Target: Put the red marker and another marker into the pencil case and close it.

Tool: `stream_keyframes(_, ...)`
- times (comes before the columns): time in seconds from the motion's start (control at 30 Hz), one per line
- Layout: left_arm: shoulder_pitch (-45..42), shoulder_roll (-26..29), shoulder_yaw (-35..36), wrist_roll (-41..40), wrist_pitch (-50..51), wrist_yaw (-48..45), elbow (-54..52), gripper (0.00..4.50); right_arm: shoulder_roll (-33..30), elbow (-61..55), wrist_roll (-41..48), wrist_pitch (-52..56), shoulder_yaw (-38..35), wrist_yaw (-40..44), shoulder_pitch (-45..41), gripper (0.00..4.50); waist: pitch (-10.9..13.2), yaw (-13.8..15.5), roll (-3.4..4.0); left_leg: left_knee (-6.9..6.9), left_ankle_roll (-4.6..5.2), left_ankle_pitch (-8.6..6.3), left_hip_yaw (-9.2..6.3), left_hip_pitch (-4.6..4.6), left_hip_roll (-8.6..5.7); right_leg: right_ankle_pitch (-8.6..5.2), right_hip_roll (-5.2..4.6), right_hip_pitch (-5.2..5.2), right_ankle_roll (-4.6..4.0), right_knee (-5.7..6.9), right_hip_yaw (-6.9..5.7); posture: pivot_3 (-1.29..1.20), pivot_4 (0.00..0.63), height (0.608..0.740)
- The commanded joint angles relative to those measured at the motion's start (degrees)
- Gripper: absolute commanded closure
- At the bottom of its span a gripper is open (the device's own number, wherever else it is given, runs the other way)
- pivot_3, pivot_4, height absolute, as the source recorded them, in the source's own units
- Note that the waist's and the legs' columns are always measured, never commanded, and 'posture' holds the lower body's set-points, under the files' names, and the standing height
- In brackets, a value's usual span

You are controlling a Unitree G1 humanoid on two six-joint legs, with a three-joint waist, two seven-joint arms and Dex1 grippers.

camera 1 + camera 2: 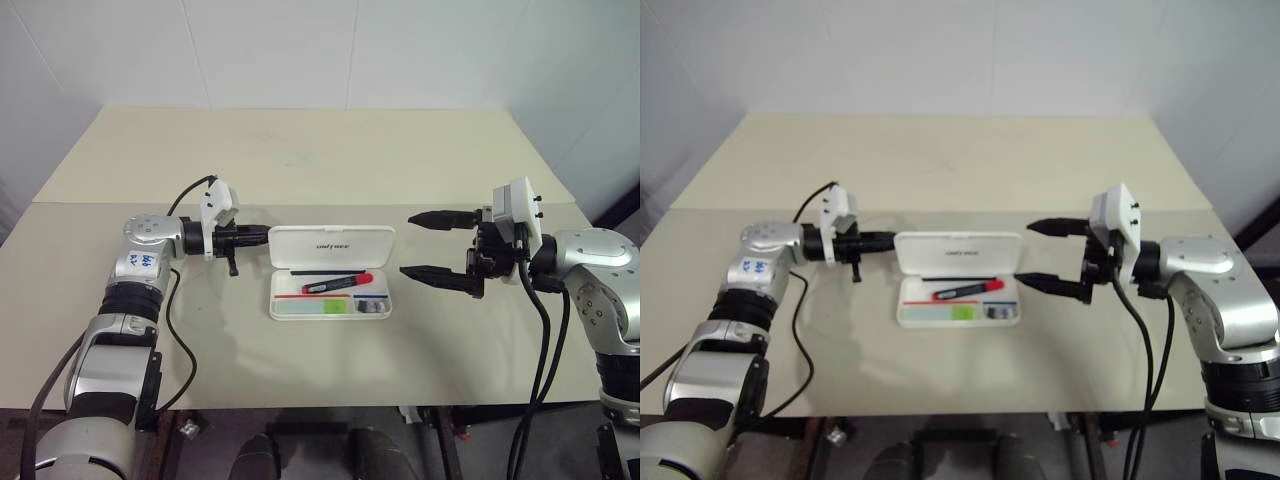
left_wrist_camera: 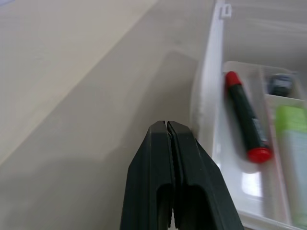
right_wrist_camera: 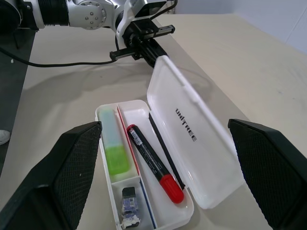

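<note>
Right gripper [image 3: 163,167]: jaws wide, empty, flanking the open pencil case [image 3: 201,158].
Red marker [image 3: 153,162] and green-capped marker [image 3: 114,149] lie inside; left gripper [image 1: 250,238], shut, sits at the lid's edge; closing remains.

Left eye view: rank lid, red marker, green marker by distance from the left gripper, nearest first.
1. Lid of the open case, its end right beside the shut left gripper.
2. Red marker, in the tray's back compartment.
3. Green marker, front compartment, farthest.
</note>
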Motion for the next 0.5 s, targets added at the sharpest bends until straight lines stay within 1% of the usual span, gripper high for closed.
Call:
stream_keyframes(0.03,1.8,0.6,-1.5,-0.2,-1.3,-3.9,-5.3,4.45,0.2,-2.0,1.3,-0.3,-0.9,-0.6,0.4,0.00,0.0,0.0,0.00,0.00,0.00,0.00,0.00,0.00,0.00,0.00,0.00,0.00,0.00,0.00,0.00,0.00,0.150,0.740)
stream_keyframes(0.23,6.8,0.7,-6.4,2.1,-1.4,-7.5,-12.2,4.45,1.2,-2.0,1.3,-0.7,-0.4,-1.2,0.8,0.00,0.0,0.0,0.00,0.02,0.00,0.00,0.00,0.02,0.00,0.00,0.00,0.01,0.00,0.02,0.01,0.00,0.150,0.740)
stream_keyframes(0.5,9.5,-1.0,-10.9,5.6,5.8,-2.3,-17.5,4.45,2.6,-4.6,1.4,-0.5,-0.1,-2.8,2.0,0.00,0.0,0.0,0.00,0.04,0.01,0.00,-0.01,0.03,0.00,0.00,0.00,0.03,0.00,0.04,0.02,0.00,0.150,0.740)
